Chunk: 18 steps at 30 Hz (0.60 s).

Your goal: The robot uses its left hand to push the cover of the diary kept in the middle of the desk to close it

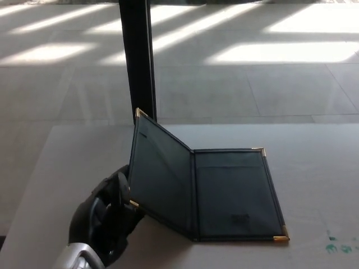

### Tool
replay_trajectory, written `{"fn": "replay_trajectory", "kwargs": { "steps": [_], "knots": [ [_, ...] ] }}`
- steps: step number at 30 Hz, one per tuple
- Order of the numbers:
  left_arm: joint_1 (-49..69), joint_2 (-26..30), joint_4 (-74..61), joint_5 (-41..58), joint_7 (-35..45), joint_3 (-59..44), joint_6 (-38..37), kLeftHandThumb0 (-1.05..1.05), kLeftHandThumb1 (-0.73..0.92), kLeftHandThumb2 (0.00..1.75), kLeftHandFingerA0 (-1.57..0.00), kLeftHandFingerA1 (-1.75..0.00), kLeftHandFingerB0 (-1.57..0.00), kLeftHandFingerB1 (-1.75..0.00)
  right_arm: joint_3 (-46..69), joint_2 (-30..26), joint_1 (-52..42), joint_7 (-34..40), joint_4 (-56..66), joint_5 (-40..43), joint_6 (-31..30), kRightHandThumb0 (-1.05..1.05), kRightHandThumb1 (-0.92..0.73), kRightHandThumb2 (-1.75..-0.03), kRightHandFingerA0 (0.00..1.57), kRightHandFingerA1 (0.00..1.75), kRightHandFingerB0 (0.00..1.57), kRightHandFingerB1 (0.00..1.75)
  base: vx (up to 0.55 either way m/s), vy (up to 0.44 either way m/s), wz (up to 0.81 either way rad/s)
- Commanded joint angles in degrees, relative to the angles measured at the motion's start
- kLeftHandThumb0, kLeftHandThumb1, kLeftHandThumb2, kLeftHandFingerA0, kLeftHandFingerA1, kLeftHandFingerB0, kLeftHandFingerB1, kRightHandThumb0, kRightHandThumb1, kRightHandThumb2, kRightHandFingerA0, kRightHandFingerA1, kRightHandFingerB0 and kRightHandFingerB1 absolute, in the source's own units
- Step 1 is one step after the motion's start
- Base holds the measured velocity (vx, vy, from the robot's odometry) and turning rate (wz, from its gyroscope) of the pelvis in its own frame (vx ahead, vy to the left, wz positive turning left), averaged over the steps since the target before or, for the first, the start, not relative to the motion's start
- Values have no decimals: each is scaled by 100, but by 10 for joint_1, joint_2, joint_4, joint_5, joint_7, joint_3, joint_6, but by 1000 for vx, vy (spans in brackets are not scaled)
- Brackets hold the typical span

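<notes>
While the diary (207, 193) lies partly open in the middle of the pale, matte surface (314, 168), the head view shows its right half flat and its left cover (160, 182) raised at a steep tilt, hinged along a straight spine that runs from far to near. Both halves are thin, stiff rectangles in a dark blue-black material with a smooth, faintly glossy sheen, and small gold metal caps tip the corners that show. A shallow pocket line crosses the upper part of the flat half, and a small dark stamp sits near its lower edge.

Coming in from the lower left, the left hand (109, 216) is black, rounded and thick-fingered, with a silver-grey forearm shell just below it at the picture's bottom edge. It sits right against the outer face of the raised cover, near the gold cap at the cover's lower corner, and appears to touch it there. Its fingers are closed around the cover's lower edge, and they hold it. No part of the right hand shows.

Beyond the far edge of the surface stands a dark upright post (137, 56), flat-sided and glossy, rising out of the picture. Behind it spreads a tiled floor (252, 73) of large pale squares, crossed by bright slanting bands of sunlight. A few small green marks (339, 245) dot the surface near the lower right corner.
</notes>
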<state>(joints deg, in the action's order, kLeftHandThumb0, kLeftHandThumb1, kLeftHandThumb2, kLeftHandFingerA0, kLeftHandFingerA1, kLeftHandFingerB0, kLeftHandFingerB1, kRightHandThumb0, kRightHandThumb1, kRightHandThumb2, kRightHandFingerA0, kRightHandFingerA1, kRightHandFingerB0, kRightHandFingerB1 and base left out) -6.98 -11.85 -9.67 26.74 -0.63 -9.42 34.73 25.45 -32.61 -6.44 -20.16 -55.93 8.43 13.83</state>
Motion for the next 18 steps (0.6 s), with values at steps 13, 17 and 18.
{"fn": "replay_trajectory", "kwargs": {
  "steps": [13, 17, 18],
  "knots": [
    [52, -153, -1, 67, -109, 98, -2, -73, 83, 115, -16, -55, -3, -41, -3, -19, -6, -2, 23, 4, -15, -87, -77, -64, 78, 64, 61, 52, 0, 0, 0],
    [-38, -167, 36, 44, -124, 121, -26, -75, 80, 111, -19, -54, -9, -45, -6, -17, -6, 1, 22, 0, -17, -87, -78, -64, 79, 62, 59, 51, 0, 0, 0],
    [-59, -171, 42, 36, -134, 127, -25, -75, 80, 111, -23, -55, -12, -46, -7, -18, -1, 2, 10, -1, -12, -85, -77, -64, 79, 61, 60, 51, 0, 0, 0]
  ]
}}
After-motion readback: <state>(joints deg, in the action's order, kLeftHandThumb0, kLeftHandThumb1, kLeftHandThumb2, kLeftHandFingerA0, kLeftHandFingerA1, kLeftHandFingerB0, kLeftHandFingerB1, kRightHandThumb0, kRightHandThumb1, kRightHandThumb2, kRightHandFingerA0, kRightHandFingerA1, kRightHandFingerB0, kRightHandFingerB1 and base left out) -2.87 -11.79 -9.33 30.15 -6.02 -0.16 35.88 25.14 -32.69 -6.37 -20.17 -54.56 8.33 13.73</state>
